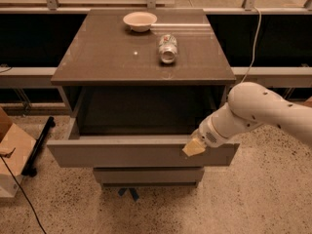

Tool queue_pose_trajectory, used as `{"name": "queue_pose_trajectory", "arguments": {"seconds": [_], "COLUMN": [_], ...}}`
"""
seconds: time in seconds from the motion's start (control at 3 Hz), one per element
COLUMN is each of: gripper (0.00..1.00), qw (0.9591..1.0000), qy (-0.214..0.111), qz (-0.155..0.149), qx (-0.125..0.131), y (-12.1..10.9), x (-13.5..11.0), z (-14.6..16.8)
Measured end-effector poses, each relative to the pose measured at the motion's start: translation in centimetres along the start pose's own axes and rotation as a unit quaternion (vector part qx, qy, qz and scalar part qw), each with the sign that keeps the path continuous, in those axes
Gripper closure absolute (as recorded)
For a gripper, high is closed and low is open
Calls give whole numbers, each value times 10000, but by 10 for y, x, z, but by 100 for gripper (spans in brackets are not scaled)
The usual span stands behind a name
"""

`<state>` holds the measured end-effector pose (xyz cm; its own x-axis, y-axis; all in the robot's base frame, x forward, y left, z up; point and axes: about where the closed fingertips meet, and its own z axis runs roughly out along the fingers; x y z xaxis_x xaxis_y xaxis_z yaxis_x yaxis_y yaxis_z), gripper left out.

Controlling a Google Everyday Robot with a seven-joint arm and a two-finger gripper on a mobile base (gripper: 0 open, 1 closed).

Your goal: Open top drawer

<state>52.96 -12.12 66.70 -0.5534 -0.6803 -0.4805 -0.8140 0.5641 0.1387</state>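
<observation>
The top drawer [122, 152] of the grey-brown cabinet is pulled out toward me, its wide plain front low in the view and its deep dark box interior [141, 111] open to sight. My gripper [194, 146] sits at the right part of the drawer's front upper edge, its pale yellow fingertips touching the front. The white arm [263, 112] comes in from the right.
On the cabinet top [107, 52] stand a white bowl [140, 21] and a can lying on its side [167, 48]. A lower drawer front [148, 174] shows below. A cardboard box [12, 152] and a black bar [39, 145] lie on the floor at the left.
</observation>
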Motion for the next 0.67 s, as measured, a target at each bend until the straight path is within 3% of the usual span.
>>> {"name": "queue_pose_trajectory", "arguments": {"seconds": [0.33, 0.67], "gripper": [93, 61], "qw": [10000, 10000], "qy": [0, 12], "qz": [0, 14], "qx": [-1, -58], "y": [0, 3], "x": [0, 3], "z": [0, -1]}}
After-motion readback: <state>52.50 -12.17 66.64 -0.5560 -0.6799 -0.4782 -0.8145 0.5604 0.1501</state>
